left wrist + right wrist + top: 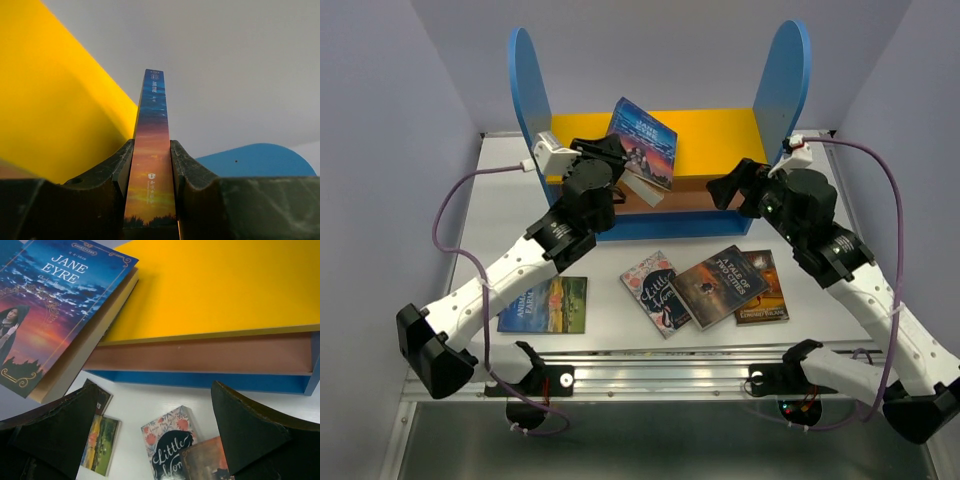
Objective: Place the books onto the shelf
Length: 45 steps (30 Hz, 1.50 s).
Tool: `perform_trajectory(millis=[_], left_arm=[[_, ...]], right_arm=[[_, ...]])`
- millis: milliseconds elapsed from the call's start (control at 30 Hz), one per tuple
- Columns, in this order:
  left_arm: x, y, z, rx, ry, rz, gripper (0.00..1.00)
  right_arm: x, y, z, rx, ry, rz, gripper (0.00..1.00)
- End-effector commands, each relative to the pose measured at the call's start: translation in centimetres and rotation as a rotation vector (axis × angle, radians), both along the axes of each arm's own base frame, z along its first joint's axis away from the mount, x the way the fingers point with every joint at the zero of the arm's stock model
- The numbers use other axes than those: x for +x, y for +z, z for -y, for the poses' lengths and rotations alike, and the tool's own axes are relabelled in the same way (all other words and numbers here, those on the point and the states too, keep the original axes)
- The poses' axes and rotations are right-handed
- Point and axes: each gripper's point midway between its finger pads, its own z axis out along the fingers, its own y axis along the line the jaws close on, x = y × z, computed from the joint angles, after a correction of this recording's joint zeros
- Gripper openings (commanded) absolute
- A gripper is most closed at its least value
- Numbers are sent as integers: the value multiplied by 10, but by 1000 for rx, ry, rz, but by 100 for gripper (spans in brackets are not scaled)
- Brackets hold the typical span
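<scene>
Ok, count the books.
5. Jane Eyre in the left gripper; Animal Farm on the table, left; Little Women, A Tale of Two Cities and a brown book, right. More may be hidden.

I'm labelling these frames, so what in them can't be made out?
- Jane Eyre: the left wrist view shows only its spine, and the left gripper covers part of its edge in the top view.
- The brown book: partly covered by A Tale of Two Cities in the top view.
- The shelf: its lower board is mostly hidden under the yellow top board.
</scene>
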Motion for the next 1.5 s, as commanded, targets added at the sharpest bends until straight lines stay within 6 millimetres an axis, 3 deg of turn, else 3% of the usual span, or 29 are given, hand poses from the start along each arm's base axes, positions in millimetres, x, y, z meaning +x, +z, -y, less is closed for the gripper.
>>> perform_trajectory(millis=[0, 33, 67, 200, 333, 400, 433, 500, 533, 600, 700, 833, 967, 1067, 1100, 1133, 1300, 1333, 1367, 1400, 1467], left_arm=[[-19, 46, -43, -271, 310, 68, 0], [-22, 42, -50, -272, 381, 61, 0], [-23, 34, -39, -259, 388, 42, 0], [-22, 20, -31, -227, 428, -14, 0], [-17, 7, -22, -205, 413, -61, 1], [-18, 1, -21, -205, 398, -75, 25], [-18, -10, -17, -198, 376, -93, 48], [-21, -4, -17, -228, 335, -78, 70], [-21, -17, -16, -195, 324, -89, 85], [-25, -13, -15, -194, 281, -80, 99], [-28, -18, -8, -162, 214, -95, 99], [-35, -37, 17, -37, 34, -168, 99], [-50, -56, 23, 47, -79, -213, 99], [-63, -70, 23, 98, -157, -238, 99], [-67, -70, 21, 122, -173, -236, 99], [-72, -80, 22, 149, -201, -263, 99], [-85, -77, 19, 216, -270, -267, 99], [-87, -76, 19, 241, -285, -262, 99], [-88, -75, 17, 247, -286, -262, 99], [-91, -73, 14, 247, -290, -264, 99], [-96, -72, 7, 240, -288, -265, 99]], right_arm=[[-3, 5, -16, -8, 83, -16, 100], [-4, 4, -18, -12, 95, -25, 100], [-2, -1, -22, -29, 114, -38, 100], [-5, -12, -39, -58, 216, -87, 100], [-4, -17, -40, -73, 223, -107, 100], [-4, -15, -38, -79, 215, -95, 100], [-4, -13, -36, -78, 206, -89, 100], [-4, -11, -35, -80, 199, -82, 100], [-3, -10, -33, -83, 191, -80, 100], [-3, -10, -33, -85, 188, -78, 100], [-2, -8, -33, -88, 189, -74, 100], [4, -9, -26, -127, 147, -85, 100], [14, 7, -31, -155, 162, -47, 100], [29, 17, -38, -165, 161, -34, 100], [33, 32, -40, -165, 163, 0, 100], [42, 26, -46, -180, 169, -15, 100], [69, 35, -63, -249, 196, 14, 99], [75, 46, -62, -258, 176, 31, 99], [87, 34, -66, -294, 176, 8, 95], [93, 41, -66, -303, 159, 17, 93], [109, 28, -70, -342, 146, 0, 83]])
